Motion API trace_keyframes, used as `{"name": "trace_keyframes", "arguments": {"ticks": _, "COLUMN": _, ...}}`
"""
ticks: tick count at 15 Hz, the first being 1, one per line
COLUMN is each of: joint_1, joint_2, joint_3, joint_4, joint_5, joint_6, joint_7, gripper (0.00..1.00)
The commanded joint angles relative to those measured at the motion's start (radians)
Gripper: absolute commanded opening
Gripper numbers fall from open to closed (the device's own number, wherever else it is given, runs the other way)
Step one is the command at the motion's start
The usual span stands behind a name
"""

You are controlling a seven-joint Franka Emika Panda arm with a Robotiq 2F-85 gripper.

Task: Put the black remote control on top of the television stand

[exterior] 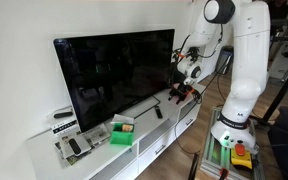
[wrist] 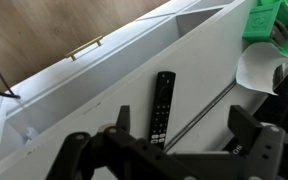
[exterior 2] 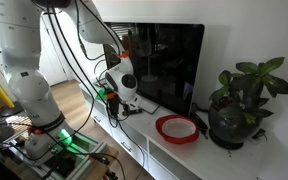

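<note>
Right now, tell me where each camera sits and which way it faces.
Exterior view: beyond the television stand end holding the green box, facing along it past the TV to the arm and gripper.
Exterior view: beyond the opposite end, by the plant and red bowl, facing back at the arm and gripper.
Wrist view: above the stand, looking down on the black remote control; open gripper fingers frame the bottom.
Shared: both exterior views show TV, stand and arm from opposite ends.
</note>
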Motion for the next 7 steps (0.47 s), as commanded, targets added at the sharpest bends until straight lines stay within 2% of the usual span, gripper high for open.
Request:
{"name": "trace_keyframes", "arguments": {"ticks": 1, "joint_1": 0.012, "joint_2": -0.235, "joint_3": 0.026, "joint_4": -0.153, "joint_5": -0.009, "joint_6": 0.153, "joint_7": -0.112, "gripper": 1.00}}
{"name": "trace_keyframes", "arguments": {"ticks": 2, "joint_1": -0.015, "joint_2": -0.106, "joint_3": 0.039, "joint_4": -0.062, "joint_5": -0.011, "joint_6": 0.090, "joint_7": -0.047, "gripper": 1.00}}
{"name": "trace_keyframes", "arguments": {"ticks": 4, "joint_1": -0.011, "joint_2": -0.180, "joint_3": 0.049, "joint_4": -0.109, "joint_5": -0.007, "joint_6": 0.131, "joint_7": -0.078, "gripper": 1.00}}
{"name": "trace_keyframes", "arguments": {"ticks": 7, "joint_1": -0.012, "joint_2": -0.212, "joint_3": 0.049, "joint_4": -0.134, "joint_5": -0.007, "joint_6": 0.139, "joint_7": -0.091, "gripper": 1.00}}
